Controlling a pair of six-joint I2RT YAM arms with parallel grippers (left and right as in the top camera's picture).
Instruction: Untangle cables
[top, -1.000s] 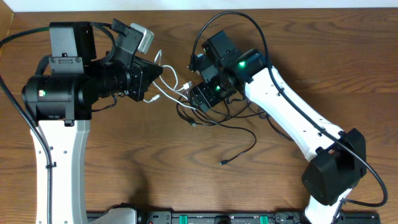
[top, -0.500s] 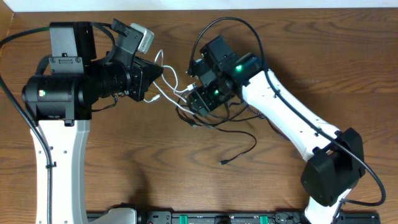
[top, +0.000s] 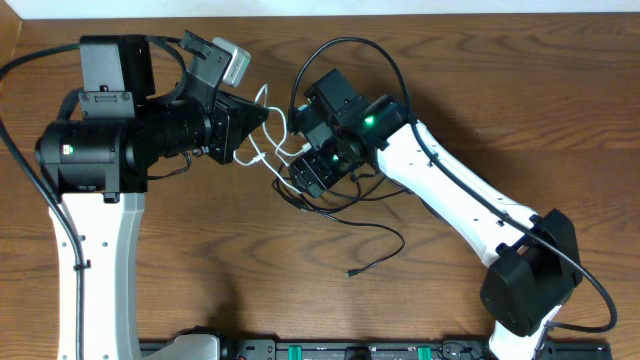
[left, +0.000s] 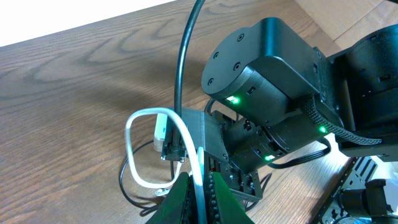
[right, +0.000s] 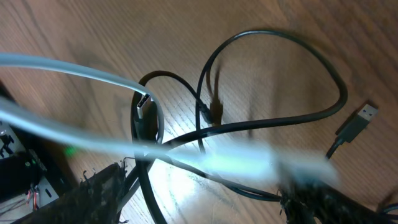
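The white cable (top: 277, 128) runs between the two grippers, looping above a tangle of thin black cables (top: 370, 228) at mid table. My left gripper (top: 262, 118) is shut on the white cable, which passes between its fingers (left: 200, 196) and loops in the air. My right gripper (top: 305, 172) hangs low over the tangle with its fingers wide apart (right: 211, 196). Black cables (right: 273, 118) and the blurred white cable (right: 74, 71) cross between those fingers. One black cable's plug end (top: 352, 272) lies loose toward the front.
A USB plug (right: 367, 114) lies on the wood at the right of the right wrist view. The right arm's wrist (left: 267, 68) sits close in front of my left gripper. Bare wood lies along the front and far right.
My right arm has moved left toward the left gripper, and the black cables and loose plug end have shifted left with it. The left arm has stayed still.
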